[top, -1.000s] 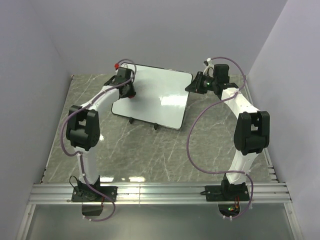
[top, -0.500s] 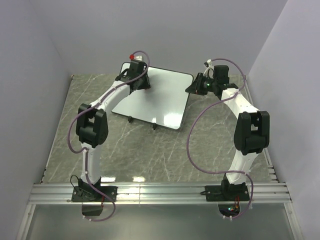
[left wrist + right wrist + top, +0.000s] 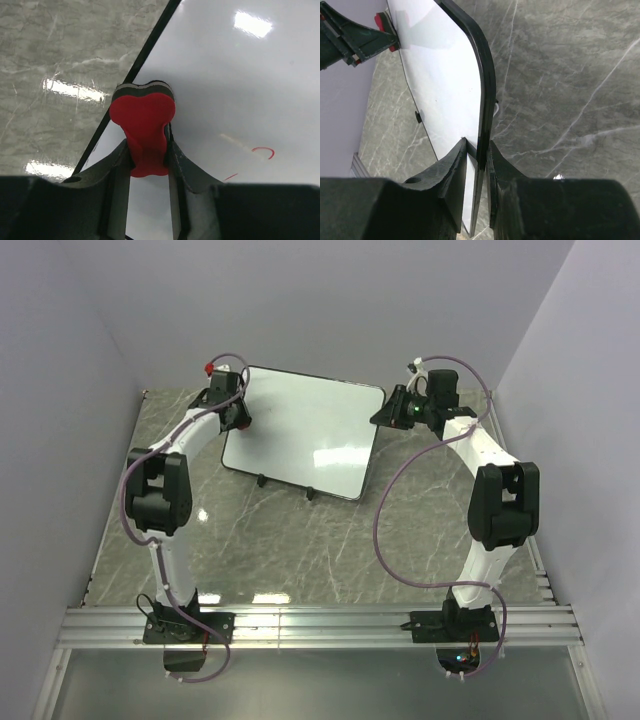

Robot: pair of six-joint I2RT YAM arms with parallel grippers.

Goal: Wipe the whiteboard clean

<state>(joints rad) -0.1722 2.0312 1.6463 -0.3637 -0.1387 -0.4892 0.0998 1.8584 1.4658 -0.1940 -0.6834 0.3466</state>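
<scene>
Whiteboard with illegible red strokes

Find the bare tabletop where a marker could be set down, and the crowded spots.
The widest bare patch of table lies in front of the whiteboard, between the two arms and the metal rail. It is crowded at the board's left edge, where the left gripper holds the eraser, and its right edge, clamped by the right gripper.

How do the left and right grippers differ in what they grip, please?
The left gripper holds the red eraser at the whiteboard's left edge; the right gripper clamps the board's right edge itself. The left gripper's jaws stand wider than the right gripper's, which nearly meet on that thin edge. Both are shut.
</scene>
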